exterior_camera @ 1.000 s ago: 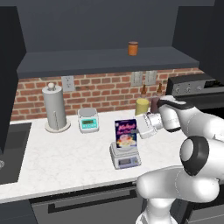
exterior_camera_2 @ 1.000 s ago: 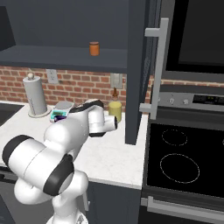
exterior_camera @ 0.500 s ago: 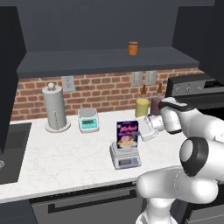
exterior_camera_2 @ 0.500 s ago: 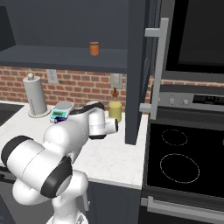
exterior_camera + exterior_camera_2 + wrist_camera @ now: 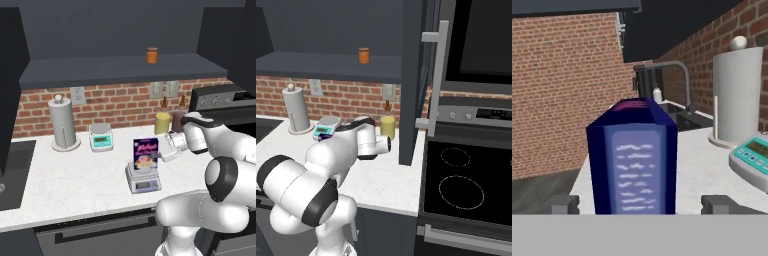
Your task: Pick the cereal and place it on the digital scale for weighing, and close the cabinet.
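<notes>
Cereal box (image 5: 145,155) stands upright on the digital scale (image 5: 143,181), released; the gripper (image 5: 159,154) sits just beside it, fingers (image 5: 562,204) spread apart. Backing straight away should avoid tipping it before swinging the open cabinet door (image 5: 416,80), beyond the scale, shut.

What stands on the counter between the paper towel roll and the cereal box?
In the left base view, a teal-fronted scale sits against the brick wall between the paper towel roll and the cereal box.
</notes>
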You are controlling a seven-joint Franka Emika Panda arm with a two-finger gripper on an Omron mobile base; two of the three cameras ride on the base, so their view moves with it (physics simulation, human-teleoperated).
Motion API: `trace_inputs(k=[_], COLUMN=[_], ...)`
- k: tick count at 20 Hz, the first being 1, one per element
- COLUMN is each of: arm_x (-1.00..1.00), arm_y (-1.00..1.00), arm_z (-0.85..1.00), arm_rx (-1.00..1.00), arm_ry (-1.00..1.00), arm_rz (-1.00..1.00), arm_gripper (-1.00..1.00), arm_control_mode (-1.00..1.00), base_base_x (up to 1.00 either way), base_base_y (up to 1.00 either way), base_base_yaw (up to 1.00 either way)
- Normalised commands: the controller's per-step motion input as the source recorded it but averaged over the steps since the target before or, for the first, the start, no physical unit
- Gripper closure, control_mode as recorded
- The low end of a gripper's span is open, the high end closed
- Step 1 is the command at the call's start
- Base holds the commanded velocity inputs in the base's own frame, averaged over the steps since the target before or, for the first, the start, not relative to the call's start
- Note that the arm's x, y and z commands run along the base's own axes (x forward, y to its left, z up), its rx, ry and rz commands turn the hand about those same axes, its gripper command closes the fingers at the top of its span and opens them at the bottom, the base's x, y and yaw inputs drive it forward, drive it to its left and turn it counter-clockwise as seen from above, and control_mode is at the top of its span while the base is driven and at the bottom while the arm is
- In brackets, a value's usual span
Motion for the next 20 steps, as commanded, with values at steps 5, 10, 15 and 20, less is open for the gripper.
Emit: trace_inputs(k=[5, 10, 15, 20], arm_x=[0.01, 0.0, 0.0, -0.05], arm_y=[-0.28, -0.24, -0.24, -0.66], arm_z=[-0.01, 0.0, 0.0, 0.0], arm_rx=[0.03, 0.07, 0.06, 0.15], arm_ry=[-0.01, -0.08, -0.08, -0.19], arm_rz=[0.0, 0.0, 0.0, 0.0], arm_gripper=[-1.0, -1.0, -1.0, -1.0], arm_control_mode=[-1.0, -1.0, -1.0, -1.0], base_base_x=[0.0, 0.0, 0.0, 0.0], base_base_y=[0.0, 0.0, 0.0, 0.0], base_base_yaw=[0.0, 0.0, 0.0, 0.0])
